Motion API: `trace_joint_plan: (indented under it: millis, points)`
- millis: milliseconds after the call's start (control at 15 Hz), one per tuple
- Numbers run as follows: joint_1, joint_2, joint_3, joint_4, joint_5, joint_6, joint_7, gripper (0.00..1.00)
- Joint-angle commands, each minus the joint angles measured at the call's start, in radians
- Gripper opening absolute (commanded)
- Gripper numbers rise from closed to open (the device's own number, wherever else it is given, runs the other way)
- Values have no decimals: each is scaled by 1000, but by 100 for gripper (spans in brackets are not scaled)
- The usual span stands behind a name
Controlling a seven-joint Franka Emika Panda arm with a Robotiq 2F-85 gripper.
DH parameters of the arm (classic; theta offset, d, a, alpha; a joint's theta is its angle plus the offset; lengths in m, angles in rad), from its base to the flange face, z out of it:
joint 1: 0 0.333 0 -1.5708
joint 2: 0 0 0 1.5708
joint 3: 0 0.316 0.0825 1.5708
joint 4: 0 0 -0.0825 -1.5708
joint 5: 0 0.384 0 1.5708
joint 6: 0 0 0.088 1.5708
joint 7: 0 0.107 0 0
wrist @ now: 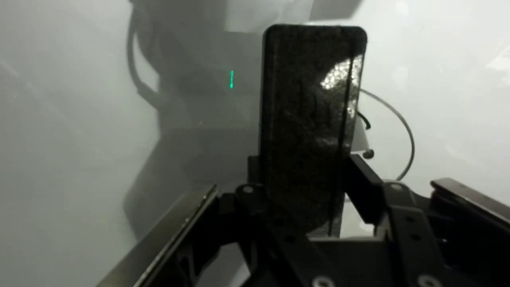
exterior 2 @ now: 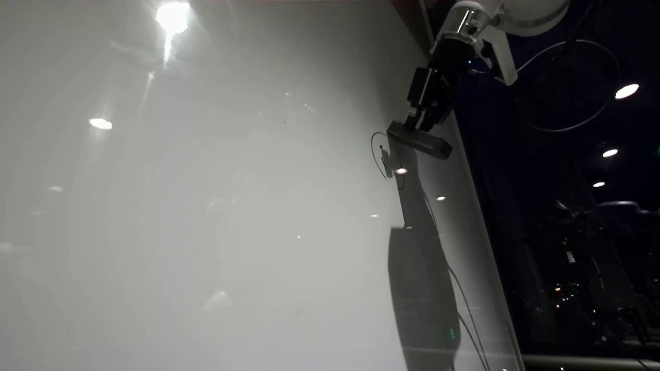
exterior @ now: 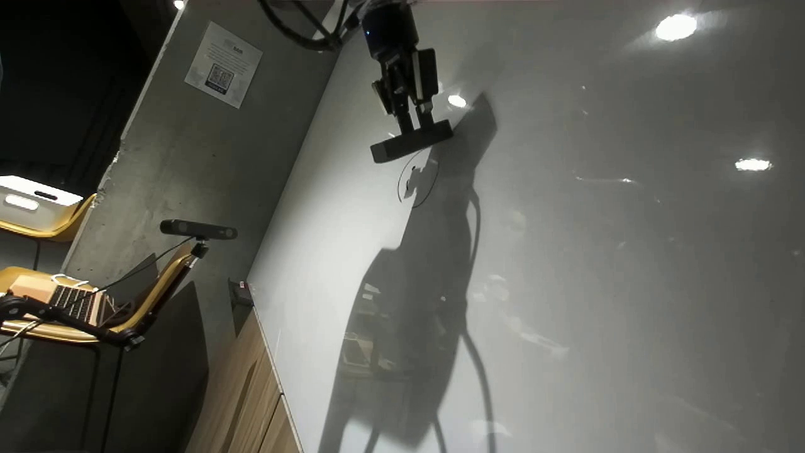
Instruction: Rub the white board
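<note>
The white board is a large glossy panel with light reflections, also filling much of an exterior view and the wrist view. A drawn smiley circle is on it, partly under the arm's shadow; it also shows in the wrist view. My gripper is shut on a dark block-shaped eraser. In the wrist view the fingers grip the eraser by its long sides. The eraser appears apart from the board, beside the circle; the exact gap cannot be judged.
A grey concrete wall with a paper sheet adjoins the board. A black camera stands near a yellow chair holding a laptop. Wooden panels lie along the board's edge. Dark glass borders the board's far side.
</note>
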Motion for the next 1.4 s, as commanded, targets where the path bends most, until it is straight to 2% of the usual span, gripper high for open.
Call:
trace_joint_plan:
  millis: [0, 200, 533, 800, 1133, 1333]
  points:
    - [-16, 87, -4, 136, -29, 6, -11, 29]
    - [-14, 83, -7, 105, -21, 4, -10, 29]
    - [-14, 105, -23, -20, -13, 70, -5, 29]
    - [-15, 108, -41, -91, -7, 76, -13, 29]
    - [-15, 117, -61, -123, 6, 79, -16, 29]
    - [1, 110, -50, -114, 33, 64, 1, 29]
